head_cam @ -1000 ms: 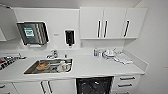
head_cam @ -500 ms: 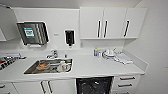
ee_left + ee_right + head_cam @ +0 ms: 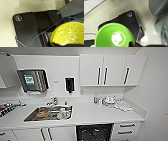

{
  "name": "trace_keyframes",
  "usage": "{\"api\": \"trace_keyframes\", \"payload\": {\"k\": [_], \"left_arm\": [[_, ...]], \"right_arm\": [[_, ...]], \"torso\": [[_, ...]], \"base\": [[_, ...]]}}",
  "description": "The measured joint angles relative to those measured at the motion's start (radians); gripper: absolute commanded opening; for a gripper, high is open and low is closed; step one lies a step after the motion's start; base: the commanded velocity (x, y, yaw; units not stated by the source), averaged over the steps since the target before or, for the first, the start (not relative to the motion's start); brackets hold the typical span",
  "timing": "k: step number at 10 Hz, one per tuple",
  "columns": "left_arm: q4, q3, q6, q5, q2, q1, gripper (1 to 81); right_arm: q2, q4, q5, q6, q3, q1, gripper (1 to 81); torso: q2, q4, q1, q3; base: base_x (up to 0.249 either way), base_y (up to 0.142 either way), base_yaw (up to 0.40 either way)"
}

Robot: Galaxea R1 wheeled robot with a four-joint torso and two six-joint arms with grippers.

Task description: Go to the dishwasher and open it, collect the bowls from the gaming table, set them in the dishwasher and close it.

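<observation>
The dishwasher sits under the white counter, right of the sink, and its front shows as a dark opening with racks inside. In the left wrist view a yellow bowl with small dark dots hangs above the robot's dark plate, with my left gripper shut on its rim. In the right wrist view a bright green bowl with a white round mark inside is held the same way by my right gripper, over pale floor.
A steel sink holds dishes and a cup. White dishes and small items stand at the counter's right end. White doors and drawers flank the dishwasher, wall cabinets hang above, and a wall closes the right side.
</observation>
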Motion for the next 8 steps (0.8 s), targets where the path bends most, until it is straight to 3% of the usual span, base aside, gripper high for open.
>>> {"api": "trace_keyframes", "payload": {"k": [4,7,8], "left_arm": [[-0.002,-0.013,-0.002,-0.008,-0.025,0.008,1.0],[-0.005,-0.025,-0.008,-0.018,-0.074,0.003,1.0],[-0.005,-0.020,-0.008,-0.054,-0.069,0.003,1.0]], "right_arm": [[0.002,-0.002,0.001,0.000,0.005,0.008,1.0],[0.003,-0.003,0.001,0.000,-0.005,0.015,1.0],[0.003,-0.002,0.005,-0.001,-0.006,0.024,1.0]], "torso": [[0.000,0.000,-0.001,-0.014],[0.000,0.000,-0.001,-0.109],[0.000,0.000,-0.001,-0.142]], "base": [[0.000,0.000,0.000],[0.000,0.000,0.000],[0.000,0.000,0.000]]}}
